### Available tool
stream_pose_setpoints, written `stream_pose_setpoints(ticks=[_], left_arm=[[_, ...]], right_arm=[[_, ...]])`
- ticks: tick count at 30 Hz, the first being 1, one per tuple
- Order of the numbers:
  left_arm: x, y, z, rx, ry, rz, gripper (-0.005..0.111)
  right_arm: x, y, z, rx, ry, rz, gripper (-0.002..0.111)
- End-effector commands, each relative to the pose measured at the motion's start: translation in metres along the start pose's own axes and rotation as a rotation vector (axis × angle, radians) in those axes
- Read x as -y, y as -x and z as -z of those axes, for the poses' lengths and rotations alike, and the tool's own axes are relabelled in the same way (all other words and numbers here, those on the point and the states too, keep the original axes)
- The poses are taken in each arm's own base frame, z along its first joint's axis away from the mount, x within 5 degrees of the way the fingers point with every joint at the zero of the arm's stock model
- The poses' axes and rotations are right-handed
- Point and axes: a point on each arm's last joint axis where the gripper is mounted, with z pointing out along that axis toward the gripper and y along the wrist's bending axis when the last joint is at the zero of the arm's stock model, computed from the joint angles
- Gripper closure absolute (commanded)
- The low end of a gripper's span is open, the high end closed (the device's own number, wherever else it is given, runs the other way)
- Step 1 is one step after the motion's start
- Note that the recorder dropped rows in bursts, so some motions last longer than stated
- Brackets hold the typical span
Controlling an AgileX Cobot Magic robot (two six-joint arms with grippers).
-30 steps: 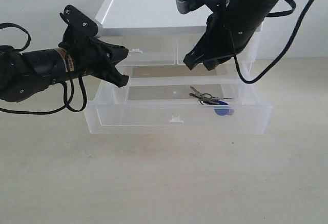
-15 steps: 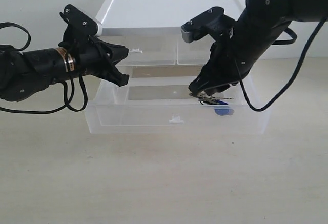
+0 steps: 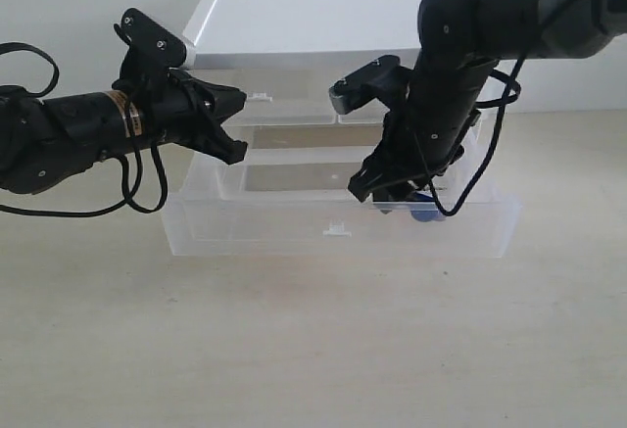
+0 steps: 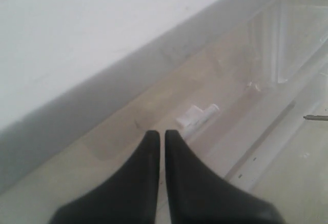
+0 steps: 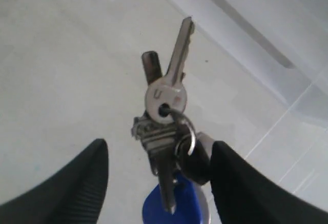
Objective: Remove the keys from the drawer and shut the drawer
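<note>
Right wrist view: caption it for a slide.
Open right gripper straddles silver metal keys with round blue fob inside the translucent plastic drawer.

Descent of the right gripper (image 3: pixel 390 196) from up by the half-width drawers (image 3: pixel 294 107) into the open drawer (image 3: pixel 274 232). Now down over the keys (image 5: pixel 165 101), jaws apart, a finger on either side of the bunch. Keys, earlier in plain sight in the exterior view, now mostly screened by the gripper.

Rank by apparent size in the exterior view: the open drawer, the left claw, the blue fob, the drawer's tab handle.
1. drawer
2. left claw
3. blue fob and tab handle: both tiny, fob partly hidden, so unranked.
</note>
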Motion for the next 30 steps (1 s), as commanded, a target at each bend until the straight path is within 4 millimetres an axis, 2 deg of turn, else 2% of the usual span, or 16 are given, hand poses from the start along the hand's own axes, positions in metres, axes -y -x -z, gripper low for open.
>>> stream_pose_setpoints(ticks=[1,6,8,11,13,14,21,30], left_arm=[[-0.008,0.002,-0.002,0.007,0.037,0.048,0.102],[-0.008,0.002,-0.002,0.007,0.037,0.048,0.102],[-0.008,0.002,-0.002,0.007,0.037,0.048,0.102],[-0.008,0.002,-0.002,0.007,0.037,0.048,0.102],[-0.008,0.002,-0.002,0.007,0.037,0.048,0.102],[-0.008,0.002,-0.002,0.007,0.037,0.048,0.102],[-0.008,0.002,-0.002,0.007,0.037,0.048,0.102],[-0.008,0.002,-0.002,0.005,0.037,0.048,0.102]], right_arm=[[0.008,0.0,-0.009,-0.06,-0.045,0.004,0.053],[0.017,-0.004,-0.009,-0.107,-0.138,0.008,0.054],[0.017,-0.005,-0.012,-0.118,-0.139,0.011,0.06],[0.016,-0.006,-0.015,-0.136,-0.135,0.024,0.083],[0.016,-0.007,-0.017,-0.146,-0.129,0.053,0.103],[0.016,-0.007,-0.017,-0.144,-0.129,0.057,0.108],[0.013,0.002,-0.005,-0.06,-0.145,0.071,0.108],[-0.007,0.016,0.048,0.103,-0.192,0.14,0.108]])
